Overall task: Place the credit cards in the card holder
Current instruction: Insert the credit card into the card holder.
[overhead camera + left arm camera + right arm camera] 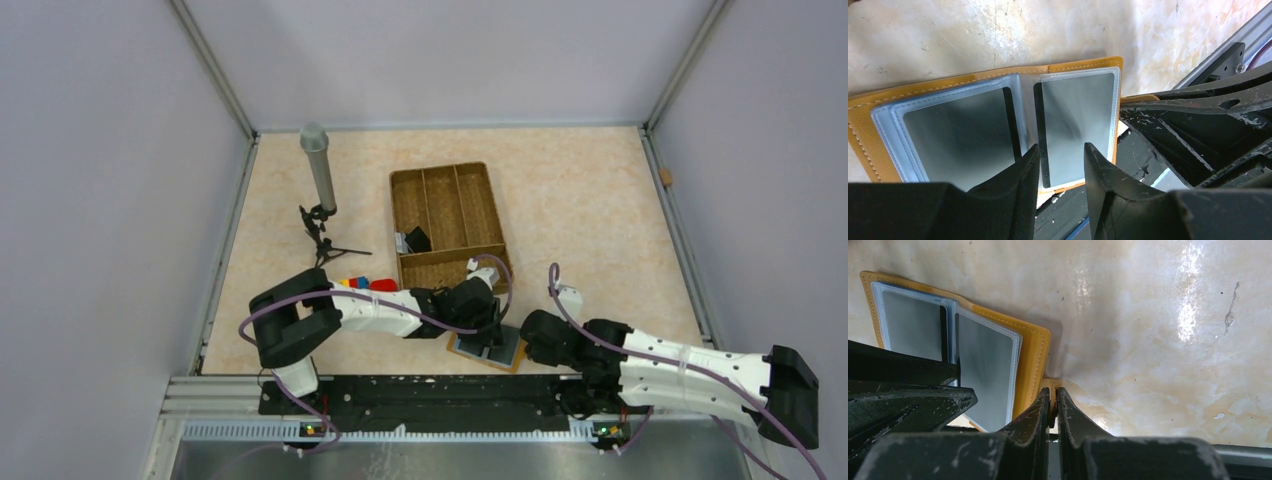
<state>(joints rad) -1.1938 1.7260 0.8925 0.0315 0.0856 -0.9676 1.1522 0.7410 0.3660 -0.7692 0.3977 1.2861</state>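
The card holder (492,350) lies open and flat near the table's front edge, tan-orange outside and light blue inside. In the left wrist view its two clear pockets (1073,115) show grey faces with a dark strip at the inner edges; I cannot tell whether these are cards. My left gripper (1060,149) is open and empty just above the right pocket. My right gripper (1053,391) is shut on the holder's small snap tab (1050,384) at its right edge. The holder's pockets (985,365) lie left of the right fingers.
A woven brown divided tray (478,205) stands behind the holder with a black and a white item (412,240) in it. A grey microphone on a small tripod (318,170) stands at the back left. Red, blue and yellow pieces (365,284) lie by the left arm. A metal rail (400,395) runs along the front.
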